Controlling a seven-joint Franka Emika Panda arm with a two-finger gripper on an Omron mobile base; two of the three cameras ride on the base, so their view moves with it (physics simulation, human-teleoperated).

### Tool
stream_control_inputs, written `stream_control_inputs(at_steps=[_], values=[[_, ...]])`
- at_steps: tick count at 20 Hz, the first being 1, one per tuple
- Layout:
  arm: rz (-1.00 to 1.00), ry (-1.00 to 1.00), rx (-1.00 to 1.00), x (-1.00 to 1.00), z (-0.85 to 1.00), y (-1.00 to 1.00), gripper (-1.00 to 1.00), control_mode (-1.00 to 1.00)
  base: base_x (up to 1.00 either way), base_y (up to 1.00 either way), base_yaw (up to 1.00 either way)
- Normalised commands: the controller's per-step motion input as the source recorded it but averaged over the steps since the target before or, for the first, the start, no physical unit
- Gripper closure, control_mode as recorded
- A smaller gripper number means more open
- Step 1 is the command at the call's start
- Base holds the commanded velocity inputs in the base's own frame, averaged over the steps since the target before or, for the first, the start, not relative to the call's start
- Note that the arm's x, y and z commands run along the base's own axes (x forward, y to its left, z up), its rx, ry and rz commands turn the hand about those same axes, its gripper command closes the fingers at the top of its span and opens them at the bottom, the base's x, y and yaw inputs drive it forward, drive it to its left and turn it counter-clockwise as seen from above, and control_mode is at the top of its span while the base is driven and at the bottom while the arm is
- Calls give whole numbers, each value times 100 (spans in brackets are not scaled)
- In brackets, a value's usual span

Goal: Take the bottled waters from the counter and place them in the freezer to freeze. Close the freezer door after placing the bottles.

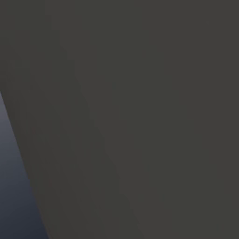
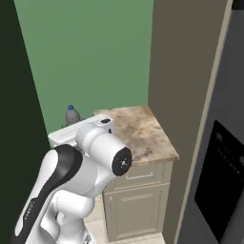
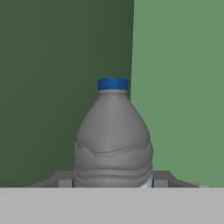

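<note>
A grey bottled water (image 3: pixel 112 140) with a blue cap stands upright right in front of the hand camera. My gripper (image 3: pixel 112 182) is shut on its lower body, one dark finger (image 3: pixel 65 179) on each side. In the right base view the same bottle (image 2: pixel 72 116) rises behind my white hand at the back left of the beige marbled counter (image 2: pixel 145 136); its base is hidden by the arm. The grey freezer door (image 2: pixel 236 119) with its black dispenser panel (image 2: pixel 221 183) stands at the far right.
Green walls enclose the counter's back and left. A tall brown panel (image 2: pixel 186 71) separates the counter from the fridge. Below the counter top are a drawer and a cabinet door (image 2: pixel 138 205). A dark grey surface (image 1: pixel 140 116) stands close before the left base camera.
</note>
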Motion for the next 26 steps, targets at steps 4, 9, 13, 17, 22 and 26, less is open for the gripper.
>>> stream_control_inputs(at_steps=[4, 9, 13, 17, 22, 26], values=[[0, 0, 0, 0, 0, 0, 100, 100, -85, -31, -16], [0, 0, 0, 0, 0, 0, 100, 100, -99, -47, -21], [0, 0, 0, 0, 0, 0, 100, 100, -100, -42, -25], [0, 0, 0, 0, 0, 0, 100, 100, -97, -50, -27], [0, 0, 0, 0, 0, 0, 100, 100, -70, -80, -23], [0, 0, 0, 0, 0, 0, 100, 100, -9, -96, -10]])
